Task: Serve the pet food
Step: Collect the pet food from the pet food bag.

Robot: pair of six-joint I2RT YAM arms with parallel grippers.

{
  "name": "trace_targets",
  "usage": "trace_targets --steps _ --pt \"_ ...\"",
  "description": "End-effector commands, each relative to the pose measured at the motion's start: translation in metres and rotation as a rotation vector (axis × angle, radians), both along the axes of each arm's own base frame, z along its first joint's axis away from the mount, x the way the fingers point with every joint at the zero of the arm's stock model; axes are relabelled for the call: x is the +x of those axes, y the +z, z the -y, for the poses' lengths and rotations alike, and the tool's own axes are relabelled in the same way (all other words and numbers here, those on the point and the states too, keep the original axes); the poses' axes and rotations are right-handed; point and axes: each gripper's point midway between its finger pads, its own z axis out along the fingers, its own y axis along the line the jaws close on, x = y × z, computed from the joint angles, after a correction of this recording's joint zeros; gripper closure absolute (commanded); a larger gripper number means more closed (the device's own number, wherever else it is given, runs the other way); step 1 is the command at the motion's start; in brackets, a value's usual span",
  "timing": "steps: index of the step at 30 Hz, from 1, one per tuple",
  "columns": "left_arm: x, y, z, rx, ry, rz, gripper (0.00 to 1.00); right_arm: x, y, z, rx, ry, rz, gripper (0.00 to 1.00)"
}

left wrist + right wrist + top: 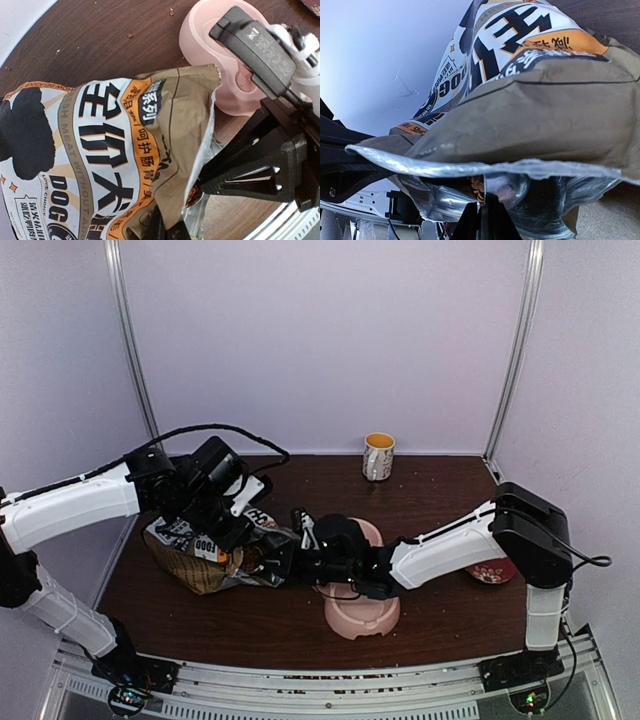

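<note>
The brown paper bag (200,558) with a white printed label lies on its side at the table's left, mouth toward the pink double bowl (362,618). My left gripper (236,530) is shut on the bag's upper mouth edge (175,200) and holds it open. My right gripper (290,560) reaches into the mouth, shut on the handle of a clear plastic scoop (515,187). Reddish-brown kibble (478,185) lies in the scoop inside the foil-lined bag, and also shows in the left wrist view (192,196). The bowl's near cup (235,75) looks empty.
A cream mug (378,456) stands at the back centre. A small red dish (490,572) sits at the right by the right arm. Crumbs (130,35) are scattered on the dark wooden table (440,500). Walls enclose the back and sides.
</note>
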Motion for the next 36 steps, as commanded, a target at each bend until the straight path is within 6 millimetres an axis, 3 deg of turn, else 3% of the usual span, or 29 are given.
trace_targets --steps 1,36 --pt "0.026 0.042 0.013 -0.139 0.042 0.149 1.00 -0.006 0.041 0.000 0.097 0.015 0.041 1.00" --pt "0.030 0.043 0.008 -0.142 0.065 0.149 1.00 -0.007 0.043 0.028 0.100 -0.046 0.032 1.00"
